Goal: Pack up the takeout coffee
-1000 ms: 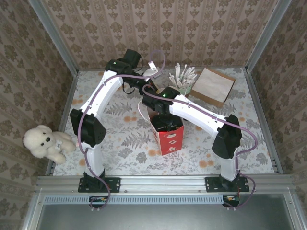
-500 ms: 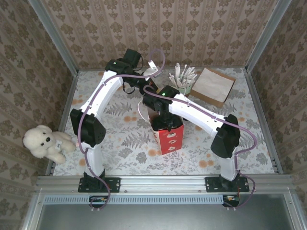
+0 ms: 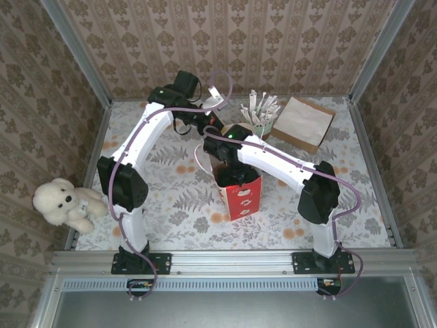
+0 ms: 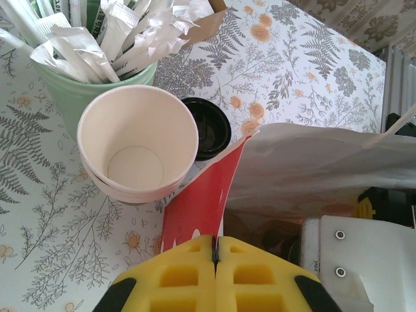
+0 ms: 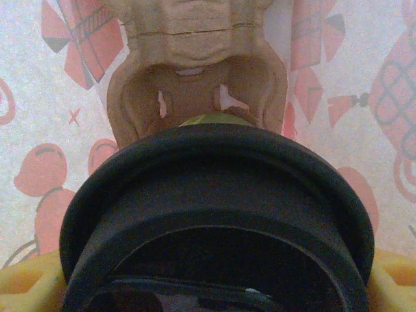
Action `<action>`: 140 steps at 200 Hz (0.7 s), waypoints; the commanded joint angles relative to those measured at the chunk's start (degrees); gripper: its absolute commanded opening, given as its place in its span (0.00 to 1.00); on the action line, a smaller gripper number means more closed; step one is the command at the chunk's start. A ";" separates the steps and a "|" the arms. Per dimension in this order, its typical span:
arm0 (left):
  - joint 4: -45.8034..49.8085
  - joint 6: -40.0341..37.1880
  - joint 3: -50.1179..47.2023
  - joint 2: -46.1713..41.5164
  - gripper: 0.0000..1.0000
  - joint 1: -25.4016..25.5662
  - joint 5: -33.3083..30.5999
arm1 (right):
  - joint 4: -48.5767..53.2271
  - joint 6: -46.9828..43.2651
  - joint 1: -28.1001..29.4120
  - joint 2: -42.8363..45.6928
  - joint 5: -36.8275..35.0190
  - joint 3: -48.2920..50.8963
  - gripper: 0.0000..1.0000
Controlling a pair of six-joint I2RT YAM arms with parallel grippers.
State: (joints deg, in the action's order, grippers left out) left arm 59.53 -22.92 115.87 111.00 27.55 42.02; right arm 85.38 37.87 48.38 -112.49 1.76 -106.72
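Floral table (image 3: 171,205): R tool (image 3: 237,178) gripping takeout coffee (image 5: 214,195) edged toward the front in gift bag (image 3: 242,201); L tool (image 4: 214,250) stays clamped on bag.

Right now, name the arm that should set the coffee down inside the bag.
Right. The right gripper holds the lidded coffee cup inside the gift bag, above the cardboard carrier. The left gripper is shut, pinching the bag's red wall.
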 commanded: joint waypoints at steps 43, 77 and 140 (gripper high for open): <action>-3.53 2.83 -1.81 -2.63 0.00 -0.52 0.08 | -4.21 -0.84 -0.32 1.49 -1.82 4.18 0.52; -4.33 3.72 -2.24 -2.63 0.00 -0.45 0.24 | -5.79 -0.79 -0.48 1.74 -1.72 4.82 0.52; -4.40 4.62 -1.89 -2.63 0.00 -0.40 1.72 | -5.90 -1.32 -0.71 1.20 -1.94 4.59 0.52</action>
State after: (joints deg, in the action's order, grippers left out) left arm 56.53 -19.27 113.97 110.50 27.33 41.93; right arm 79.83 37.47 47.99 -112.01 1.37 -102.61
